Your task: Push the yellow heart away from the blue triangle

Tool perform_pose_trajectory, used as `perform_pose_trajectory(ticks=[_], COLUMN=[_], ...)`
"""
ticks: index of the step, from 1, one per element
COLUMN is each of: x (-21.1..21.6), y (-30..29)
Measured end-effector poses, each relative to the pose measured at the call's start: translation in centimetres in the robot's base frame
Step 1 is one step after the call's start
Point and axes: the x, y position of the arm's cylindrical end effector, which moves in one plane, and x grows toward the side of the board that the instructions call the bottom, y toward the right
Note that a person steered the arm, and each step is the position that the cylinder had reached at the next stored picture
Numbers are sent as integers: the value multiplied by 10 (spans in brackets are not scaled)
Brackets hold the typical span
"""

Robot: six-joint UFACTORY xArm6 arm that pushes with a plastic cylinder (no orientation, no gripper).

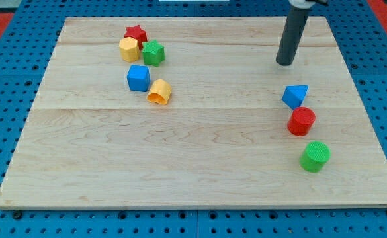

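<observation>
The yellow heart (pixel 159 92) lay far to the view's left of my tip (pixel 285 63) and slightly below it, just beside the blue cube (pixel 138 77). The blue triangle (pixel 295 96) sat close below my tip, apart from it. My tip was a bare rod with no jaws, touching no block. A red cylinder (pixel 301 121) lay just below the triangle.

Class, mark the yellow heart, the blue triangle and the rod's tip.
yellow heart (pixel 159 92): camera view, its top face.
blue triangle (pixel 295 96): camera view, its top face.
my tip (pixel 284 63): camera view, the rod's very end.
</observation>
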Motion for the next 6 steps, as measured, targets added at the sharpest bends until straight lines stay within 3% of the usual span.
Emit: perform_pose_trajectory(ticks=[1, 3, 4, 6], x=[-9, 34, 57, 121], y=[-126, -245, -280, -233])
